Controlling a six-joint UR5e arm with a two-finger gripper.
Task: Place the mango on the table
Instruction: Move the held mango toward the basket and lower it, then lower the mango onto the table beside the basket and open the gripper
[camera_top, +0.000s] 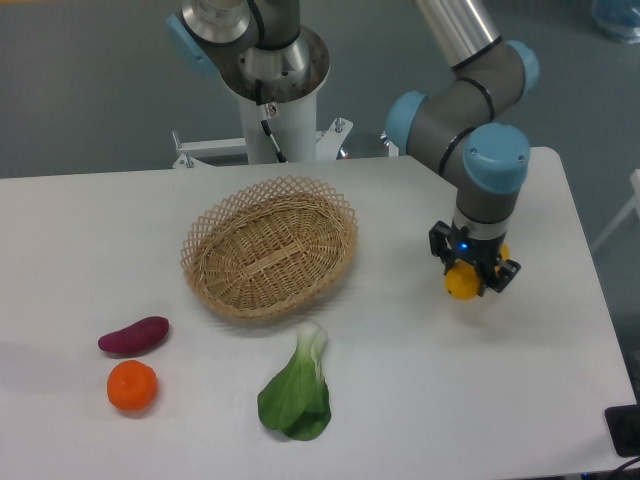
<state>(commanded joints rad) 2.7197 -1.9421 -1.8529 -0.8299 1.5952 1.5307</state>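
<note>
My gripper (464, 281) pinches the mango (461, 283) right of the basket (270, 245), above the tabletop (420, 400); smooth and likely slippery, it's best gripped midway.

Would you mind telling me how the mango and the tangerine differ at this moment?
The mango is yellow and sits in the claw to the right of the basket; the tangerine is deeper orange and lies free on the table at front left, beside the purple sweet potato. Much of the mango is hidden; the tangerine shows whole. Both are small fruits.
</note>
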